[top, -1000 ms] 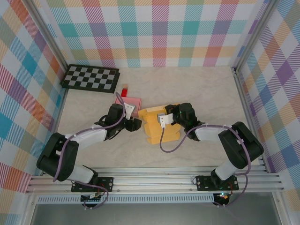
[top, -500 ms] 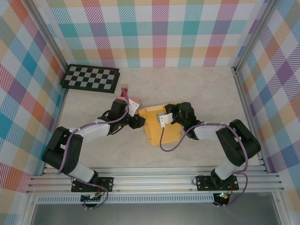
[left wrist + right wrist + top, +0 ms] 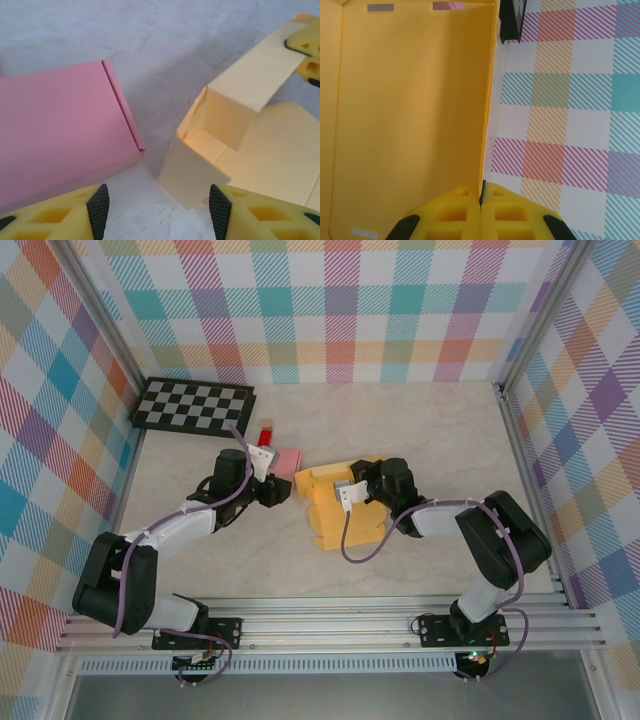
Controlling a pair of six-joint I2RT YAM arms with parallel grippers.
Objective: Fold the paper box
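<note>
Right gripper (image 3: 481,197) has its fingers pressed together on the thin edge of a tall panel of the yellow paper box (image 3: 415,110) and holds that panel upright. In the left wrist view its tips show at the far end of a long flap.

Left gripper (image 3: 159,215) is spread and holds nothing. It hovers low over the surface (image 3: 165,45), with the nearest corner of the yellow box just ahead of it, roughly centred between its fingers. Ahead and to its left lies a closed pink box (image 3: 65,135), near the yellow one but not touching it.

As a judgement, the fold looks partly done. At the corner in front of the left gripper two walls stand up and a small tab is turned inward. It is hard to say from these views whether that tab is tucked in or merely leaning. The panel pinched by the right gripper is raised as well. Seen from above, the rest of the sheet lies flat on the surface, on the side of the right gripper toward its base, with its creases showing but not yet formed.

What appears to remain is raising the other walls, tucking the tabs and closing the lid flap. The open left gripper seems placed to press or steady the standing corner.
</note>
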